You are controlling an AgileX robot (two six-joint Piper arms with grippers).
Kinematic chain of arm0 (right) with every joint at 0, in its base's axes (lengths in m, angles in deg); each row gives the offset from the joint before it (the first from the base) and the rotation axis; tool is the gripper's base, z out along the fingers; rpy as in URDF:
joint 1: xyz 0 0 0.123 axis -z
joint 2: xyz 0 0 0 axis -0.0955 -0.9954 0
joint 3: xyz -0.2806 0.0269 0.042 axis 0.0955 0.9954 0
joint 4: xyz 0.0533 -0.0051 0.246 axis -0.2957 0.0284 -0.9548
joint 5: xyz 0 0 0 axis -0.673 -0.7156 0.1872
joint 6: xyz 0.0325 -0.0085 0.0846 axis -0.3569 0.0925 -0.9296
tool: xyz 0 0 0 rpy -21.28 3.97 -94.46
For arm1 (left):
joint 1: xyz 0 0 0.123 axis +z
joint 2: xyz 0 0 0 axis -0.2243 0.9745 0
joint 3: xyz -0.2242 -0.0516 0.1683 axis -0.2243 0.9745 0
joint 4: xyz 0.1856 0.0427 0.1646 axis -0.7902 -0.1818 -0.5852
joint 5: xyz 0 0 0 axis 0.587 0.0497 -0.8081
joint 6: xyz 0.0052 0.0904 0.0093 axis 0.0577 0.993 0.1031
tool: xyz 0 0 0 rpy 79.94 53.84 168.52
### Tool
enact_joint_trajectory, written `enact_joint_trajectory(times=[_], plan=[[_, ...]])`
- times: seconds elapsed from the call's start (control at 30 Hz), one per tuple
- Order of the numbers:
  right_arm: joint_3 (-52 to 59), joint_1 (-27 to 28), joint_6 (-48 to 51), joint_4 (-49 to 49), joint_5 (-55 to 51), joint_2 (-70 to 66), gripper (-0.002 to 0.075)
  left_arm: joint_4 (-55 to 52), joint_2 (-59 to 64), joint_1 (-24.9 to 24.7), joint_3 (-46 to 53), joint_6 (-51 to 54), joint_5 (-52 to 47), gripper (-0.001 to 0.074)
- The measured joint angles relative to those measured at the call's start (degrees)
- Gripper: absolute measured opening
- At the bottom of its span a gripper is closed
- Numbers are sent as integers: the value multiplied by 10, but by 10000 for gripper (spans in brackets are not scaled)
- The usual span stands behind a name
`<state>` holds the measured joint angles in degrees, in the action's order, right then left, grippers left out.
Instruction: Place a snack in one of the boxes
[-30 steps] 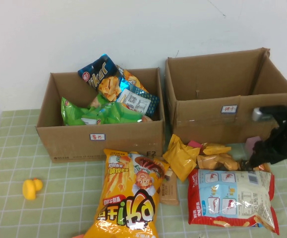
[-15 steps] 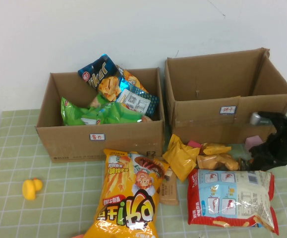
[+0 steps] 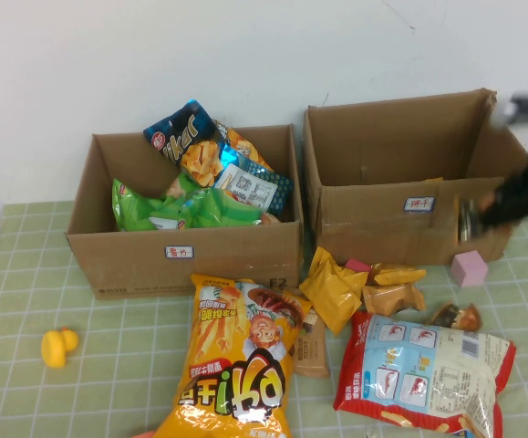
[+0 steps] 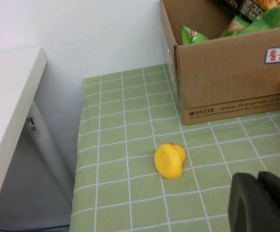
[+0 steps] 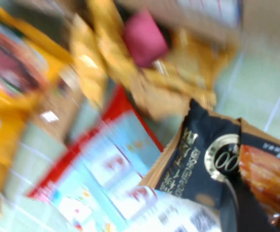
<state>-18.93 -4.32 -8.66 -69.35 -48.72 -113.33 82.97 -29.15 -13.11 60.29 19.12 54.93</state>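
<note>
Two brown cardboard boxes stand at the back. The left box is filled with snack bags. The wider right box shows bare walls inside. My right gripper is raised in front of the right box's front right corner, blurred by motion. In the right wrist view it is shut on a small dark snack packet with an orange picture, a dark finger lying over it. My left gripper hovers over the green cloth near the yellow duck, fingers together and holding nothing.
A large orange chip bag, a red and blue bag, yellow packets and a small brown packet lie in front of the boxes. A pink cube sits by the right box. The duck lies far left.
My right gripper closed beside the red and blue bag, then rose quickly toward the right box. That bag shifted and tilted, and a small brown packet now shows behind it.
</note>
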Motion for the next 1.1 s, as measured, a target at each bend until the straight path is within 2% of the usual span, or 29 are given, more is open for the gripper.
enact_joint_trajectory(times=[0.13,0.33,0.5,0.63,0.7,0.77,0.87,0.9,1.0,1.07,1.1], plan=[[0,0,34,-63,33,62,93,0,0,0,0,0,0,-3],[0,-9,103,-192,174,65,93,0,0,0,0,0,0,-3],[0,-13,248,-366,251,10,93,0,0,0,0,0,0,-3],[0,-14,374,-512,265,-53,104,0,0,0,0,0,0,-3],[0,-14,409,-564,265,-75,164,0,0,0,0,0,0,-3],[0,-14,422,-603,265,-91,274,0,0,0,0,-1,0,-3],[0,-14,426,-650,263,-98,480,0,0,0,0,-1,0,-3],[0,-14,426,-658,256,-98,524,0,0,0,0,-1,0,-3],[0,-7,427,-664,221,-89,557,0,0,0,0,-1,0,-3],[0,3,424,-664,189,-75,519,0,0,0,0,-1,0,-3],[0,10,417,-663,170,-65,472,0,0,0,0,-1,0,-3]])
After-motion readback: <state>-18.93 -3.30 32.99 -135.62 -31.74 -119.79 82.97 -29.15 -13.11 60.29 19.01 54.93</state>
